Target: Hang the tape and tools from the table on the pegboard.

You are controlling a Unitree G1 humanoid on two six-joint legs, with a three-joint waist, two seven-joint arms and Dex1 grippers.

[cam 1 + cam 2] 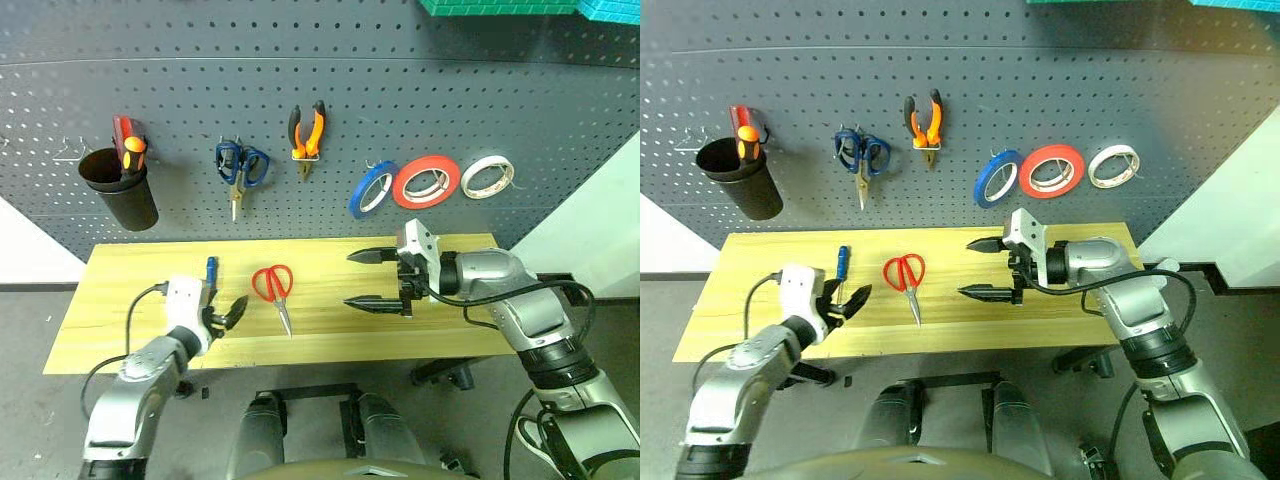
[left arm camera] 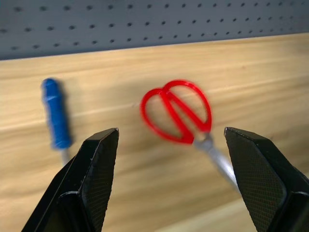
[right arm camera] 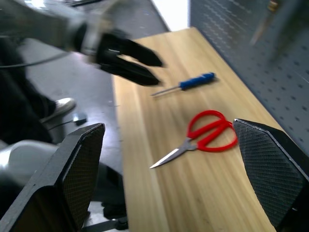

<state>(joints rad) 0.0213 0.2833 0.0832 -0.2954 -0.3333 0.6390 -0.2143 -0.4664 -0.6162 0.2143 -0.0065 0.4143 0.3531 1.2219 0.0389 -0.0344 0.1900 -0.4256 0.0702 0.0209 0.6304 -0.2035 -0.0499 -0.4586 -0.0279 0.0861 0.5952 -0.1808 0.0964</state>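
Already the red tape and the pliers hang on the pegboard, while the red scissors and blue screwdriver lie apart on the table. The left gripper, fingers spread and empty, hovers between them near the front edge; the right gripper, wide apart and empty, hangs beside the scissors.

A workshop corner; a dark grey pegboard fills the upper frame, hung with pliers and tape rolls; a wooden bench below.

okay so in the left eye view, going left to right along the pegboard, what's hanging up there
Black cup → blue scissors → orange pliers → blue tape → red tape → white tape.
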